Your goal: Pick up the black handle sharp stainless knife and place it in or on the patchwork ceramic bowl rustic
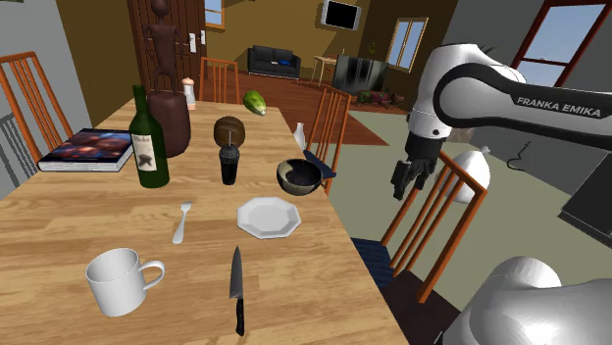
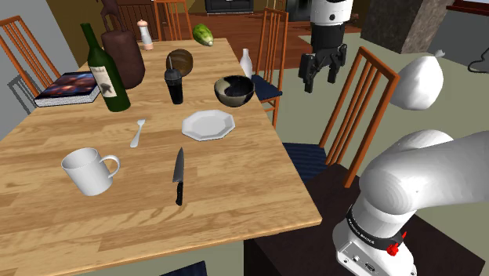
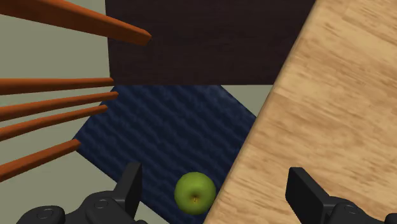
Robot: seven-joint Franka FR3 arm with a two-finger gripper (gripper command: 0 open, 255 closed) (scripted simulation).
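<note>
The gripper (image 1: 410,179) is held wide open and empty beside the table (image 1: 78,216), above a blue chair cushion (image 3: 159,127), where a green apple (image 3: 195,192) is seen under it. The knife (image 1: 236,284) is laid flat on the table, well apart from the gripper. The bowl (image 1: 298,176) is placed nearer to the gripper.

on the wooden table (image 1: 59,225) a white mug (image 1: 118,281) sits at the near end, handle to the shoulder view's right. a fork (image 1: 182,221) lies near a white plate (image 1: 267,217). further back a green wine bottle (image 1: 149,142) stands beside a book (image 1: 88,150), a dark cup with a straw (image 1: 229,165) close by. off the table's edge, a green apple (image 3: 195,192) rests on a blue chair cushion (image 3: 159,133).
</note>
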